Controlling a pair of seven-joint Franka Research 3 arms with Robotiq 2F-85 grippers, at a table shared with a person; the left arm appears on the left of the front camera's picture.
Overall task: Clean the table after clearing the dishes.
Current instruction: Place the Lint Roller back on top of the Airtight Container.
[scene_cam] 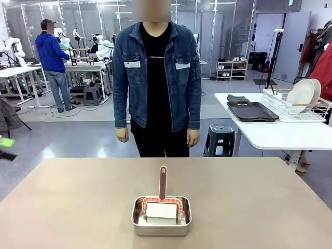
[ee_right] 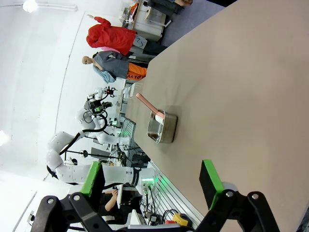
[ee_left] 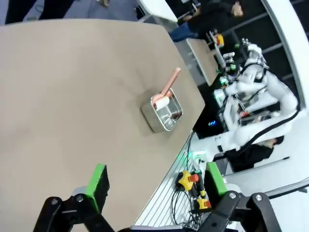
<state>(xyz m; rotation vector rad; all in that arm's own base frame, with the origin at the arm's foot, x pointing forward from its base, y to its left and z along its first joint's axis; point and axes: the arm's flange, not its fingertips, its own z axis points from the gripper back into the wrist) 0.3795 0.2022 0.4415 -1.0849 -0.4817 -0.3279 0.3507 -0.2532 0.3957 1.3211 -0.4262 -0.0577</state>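
Observation:
The beige-brown table (scene_cam: 78, 202) carries a small steel pan (scene_cam: 139, 220) near its front middle. In the pan lies a white roller (scene_cam: 161, 210) with a pink handle (scene_cam: 163, 182) standing up. White plates (scene_cam: 303, 96), the dishes, stand in a wire rack on the white side table at the right, next to a dark tray (scene_cam: 252, 111). My left gripper (ee_left: 155, 179) hangs open and empty off at the table's left side, far from the pan (ee_left: 162, 113). My right gripper (ee_right: 150, 176) is also open and empty, well back from the pan (ee_right: 161, 128).
A person in a denim jacket (scene_cam: 155, 78) stands at the table's far side, hands hanging down. A grey stool (scene_cam: 220, 139) stands behind the table. The white side table (scene_cam: 280, 135) lies to the far right.

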